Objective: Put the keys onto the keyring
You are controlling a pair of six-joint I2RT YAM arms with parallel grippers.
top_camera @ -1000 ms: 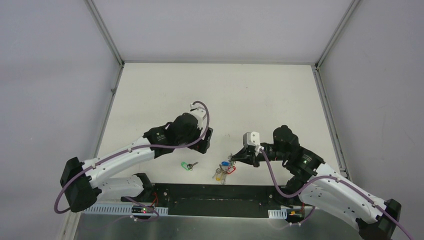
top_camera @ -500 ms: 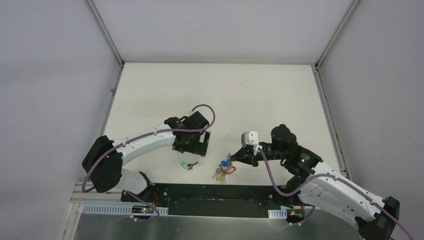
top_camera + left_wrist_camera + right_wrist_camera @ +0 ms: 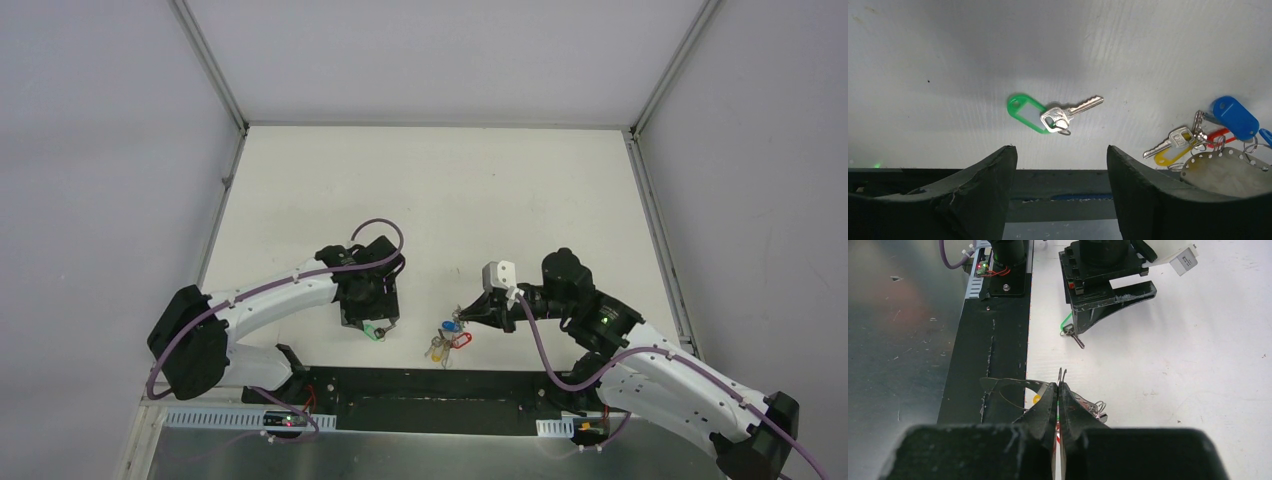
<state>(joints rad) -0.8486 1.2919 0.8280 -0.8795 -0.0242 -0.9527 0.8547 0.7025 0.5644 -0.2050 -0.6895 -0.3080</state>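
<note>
Jaws of the left gripper (image 3: 1059, 155) stand spread, one dark finger (image 3: 993, 175) on each side of the wrist view. The green key (image 3: 1055, 116) lies on the table between and just beyond their tips. Neither finger touches it. The key lies flat, its green tag to the left and its blade pointing right and slightly up. A small split ring sits at its head. From the top view this gripper hangs right over the key and hides part of it.

The right gripper (image 3: 1059, 386) has its jaws pressed together, pinching the thin wire of the keyring (image 3: 1013, 380). A short end of wire sticks out past the tips, and the rest of the loop curves off to the left in the right wrist view. Whether the loop rests on the table or is held just clear of it, I cannot tell.

The bunch on the ring lies to the right of the green key and apart from it. A blue tag (image 3: 1235, 117) is uppermost in the left wrist view, with a red tag (image 3: 1220, 135) and a yellow key (image 3: 1170, 150) below and left of it. Their rings are tangled close together. The key on the blue tag is too hidden to make out.

All of this sits near the front edge of the white table (image 3: 450, 190), just beyond the black strip (image 3: 400, 385).
</note>
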